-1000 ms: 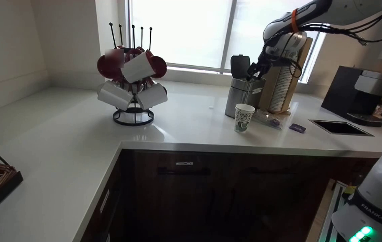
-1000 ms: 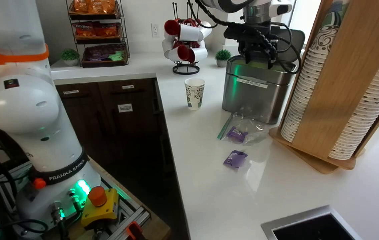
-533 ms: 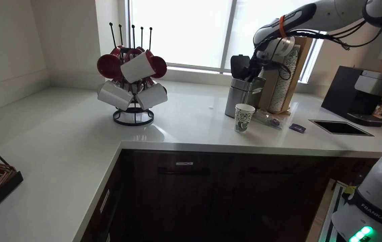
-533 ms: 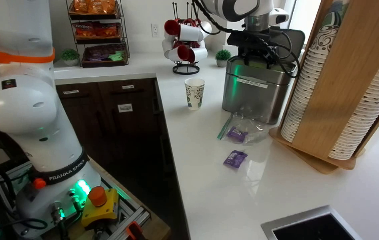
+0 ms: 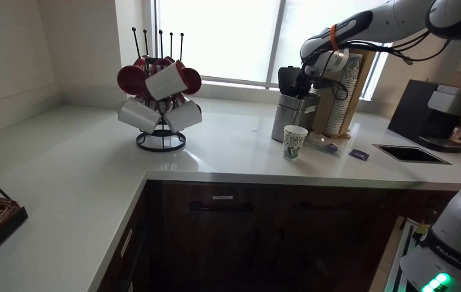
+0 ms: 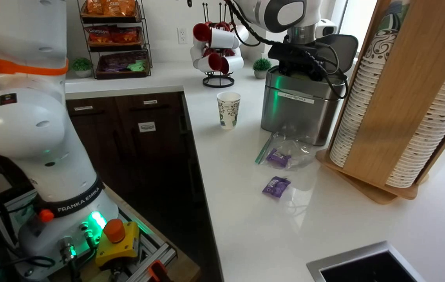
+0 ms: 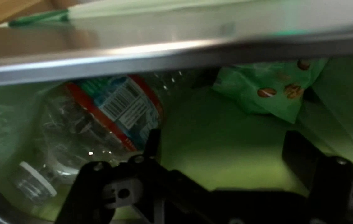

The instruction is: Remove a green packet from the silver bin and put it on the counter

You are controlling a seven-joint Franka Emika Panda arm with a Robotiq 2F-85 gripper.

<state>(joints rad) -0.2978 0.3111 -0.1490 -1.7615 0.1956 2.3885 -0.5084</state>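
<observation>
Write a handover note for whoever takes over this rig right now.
Tool: open, nothing gripped, inside the bin mouth.
Green packet: in the bin, toward the upper right of the wrist view; a clear bottle lies in there too, toward the left.
Done: lid is up, tool is in the bin.
Left: grip the packet, lift it out, set it on the counter.

The mug rack point(image 5: 161, 149) carries white mugs point(image 5: 166, 81) with red interiors. A paper cup point(image 6: 228, 111) stands upright near a clear bag point(image 6: 300, 154); one purple packet point(image 6: 278, 158) shows through the film, and a loose purple packet point(image 6: 276, 187) lies near the bag. The cup dispenser point(image 6: 398, 109) holds stacked cups point(image 6: 361, 90). The snack rack point(image 6: 120, 75) stands beside a potted plant point(image 6: 82, 65). The coffee machine point(image 5: 413, 109) stands well apart from the mug rack. In the wrist view, a clear bottle point(image 7: 71, 133) lies at an angle, neck toward lower left.
</observation>
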